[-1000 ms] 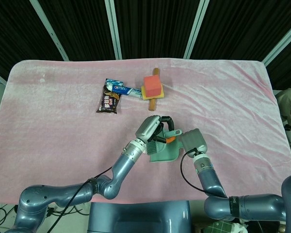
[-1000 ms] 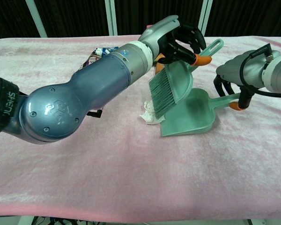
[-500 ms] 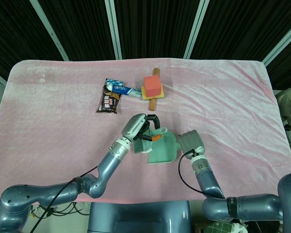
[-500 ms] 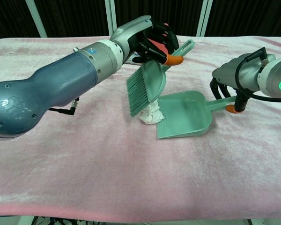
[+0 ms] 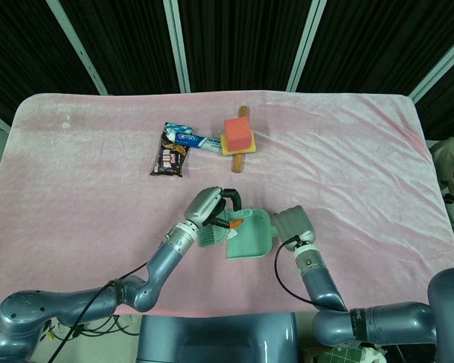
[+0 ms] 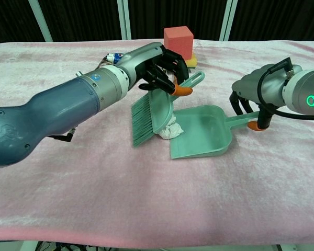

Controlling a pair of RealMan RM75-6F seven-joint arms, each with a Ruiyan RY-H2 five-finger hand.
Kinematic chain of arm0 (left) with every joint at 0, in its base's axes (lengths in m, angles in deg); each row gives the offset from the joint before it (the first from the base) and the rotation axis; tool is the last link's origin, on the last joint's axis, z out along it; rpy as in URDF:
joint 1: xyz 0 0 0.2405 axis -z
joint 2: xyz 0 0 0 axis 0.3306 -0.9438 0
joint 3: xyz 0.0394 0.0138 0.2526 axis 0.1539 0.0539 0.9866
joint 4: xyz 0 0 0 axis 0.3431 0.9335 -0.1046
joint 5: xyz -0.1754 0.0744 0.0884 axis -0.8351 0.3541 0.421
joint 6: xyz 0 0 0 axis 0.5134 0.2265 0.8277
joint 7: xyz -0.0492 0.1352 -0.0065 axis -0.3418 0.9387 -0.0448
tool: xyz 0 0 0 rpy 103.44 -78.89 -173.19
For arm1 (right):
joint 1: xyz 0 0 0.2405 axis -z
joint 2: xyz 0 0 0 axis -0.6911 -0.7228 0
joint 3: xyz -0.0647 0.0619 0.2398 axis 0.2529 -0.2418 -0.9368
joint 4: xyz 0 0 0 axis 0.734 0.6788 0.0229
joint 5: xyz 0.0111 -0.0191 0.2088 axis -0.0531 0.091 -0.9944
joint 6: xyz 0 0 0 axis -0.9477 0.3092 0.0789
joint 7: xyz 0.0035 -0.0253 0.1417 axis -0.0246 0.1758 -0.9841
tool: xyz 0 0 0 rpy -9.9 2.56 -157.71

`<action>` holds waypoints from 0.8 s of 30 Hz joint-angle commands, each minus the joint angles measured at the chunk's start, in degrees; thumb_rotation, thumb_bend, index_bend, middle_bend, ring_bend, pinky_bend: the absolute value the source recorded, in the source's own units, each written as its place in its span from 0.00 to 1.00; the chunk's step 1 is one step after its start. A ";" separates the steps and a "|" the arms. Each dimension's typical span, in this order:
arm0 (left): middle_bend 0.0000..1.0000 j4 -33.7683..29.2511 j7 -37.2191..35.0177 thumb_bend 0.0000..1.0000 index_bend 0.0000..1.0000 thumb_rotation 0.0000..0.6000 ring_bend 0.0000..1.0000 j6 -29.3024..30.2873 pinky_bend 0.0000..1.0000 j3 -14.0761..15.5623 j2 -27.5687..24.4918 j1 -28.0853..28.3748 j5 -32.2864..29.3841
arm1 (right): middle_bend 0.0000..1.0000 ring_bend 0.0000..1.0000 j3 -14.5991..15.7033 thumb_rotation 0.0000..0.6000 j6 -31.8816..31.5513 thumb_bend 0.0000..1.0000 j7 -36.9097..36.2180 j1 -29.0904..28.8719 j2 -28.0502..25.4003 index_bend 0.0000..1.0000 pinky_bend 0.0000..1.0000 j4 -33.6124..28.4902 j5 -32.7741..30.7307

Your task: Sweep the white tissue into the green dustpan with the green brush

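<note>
My left hand (image 6: pixel 159 70) (image 5: pixel 212 208) grips the green brush (image 6: pixel 152 112) by its handle, bristles down on the pink cloth. The crumpled white tissue (image 6: pixel 170 129) lies between the bristles and the left lip of the green dustpan (image 6: pixel 201 132) (image 5: pixel 250 236), touching both. My right hand (image 6: pixel 259 91) (image 5: pixel 290 224) holds the dustpan by its handle, pan flat on the cloth with its mouth toward the brush. In the head view the tissue is partly hidden under the brush and hand.
A red cube (image 5: pixel 238 134) on a yellow sponge, over a wooden stick, sits behind the work area. A toothpaste tube (image 5: pixel 189 139) and a dark snack wrapper (image 5: pixel 169 159) lie to the left of it. The pink cloth (image 5: pixel 76 174) covers the whole table.
Both hands have shifted left across the cloth. The brush has moved to the left of the tissue and the dustpan has slid after it, so the tissue now sits at the pan's lip.
</note>
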 commanded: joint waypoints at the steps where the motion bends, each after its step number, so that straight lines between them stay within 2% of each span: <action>1: 0.67 1.47 -0.29 0.32 0.65 1.00 0.86 -0.28 1.00 -0.61 1.75 1.15 0.04 | 0.67 0.75 0.03 1.00 -0.06 0.51 -0.07 -0.07 0.00 0.68 0.76 -0.08 0.07; 8: 0.67 4.21 -0.75 0.32 0.65 1.00 0.86 -0.36 1.00 -1.89 5.22 3.51 0.67 | 0.67 0.75 -0.12 1.00 -0.19 0.51 -0.57 -0.13 -0.37 0.68 0.76 -0.96 -0.09; 14: 0.67 6.42 -2.26 0.32 0.65 1.00 0.86 0.97 1.00 -4.76 8.52 6.68 2.09 | 0.67 0.75 -0.03 1.00 -0.10 0.51 -1.31 -0.06 -0.63 0.68 0.76 -1.53 0.12; 24: 0.67 5.72 -4.63 0.32 0.65 1.00 0.86 5.70 1.00 -6.43 10.33 7.86 5.11 | 0.67 0.75 0.36 1.00 -0.35 0.51 -2.70 0.39 -0.38 0.68 0.76 -1.52 1.28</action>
